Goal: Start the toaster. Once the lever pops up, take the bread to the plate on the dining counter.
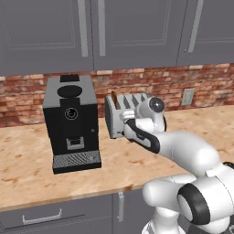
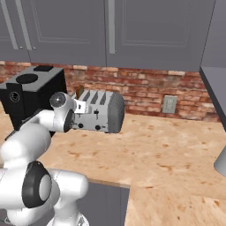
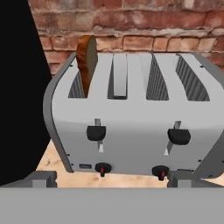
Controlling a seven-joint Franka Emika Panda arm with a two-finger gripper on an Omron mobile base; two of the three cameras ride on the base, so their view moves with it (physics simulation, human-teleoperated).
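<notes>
Hand view: gripper (image 3: 107, 179) jaws spread wide, empty, just short of toaster (image 3: 131, 131) front. Left lever (image 3: 96, 132) ahead-left; bread (image 3: 87, 61) beyond, upright in leftmost slot. Risk: off-centre approach presses wrong lever or slips off.

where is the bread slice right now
The thin tan slice of bread with brown crust stands upright in the leftmost slot of the boxy silver-grey toaster, on the side nearest the black coffee machine.
</notes>
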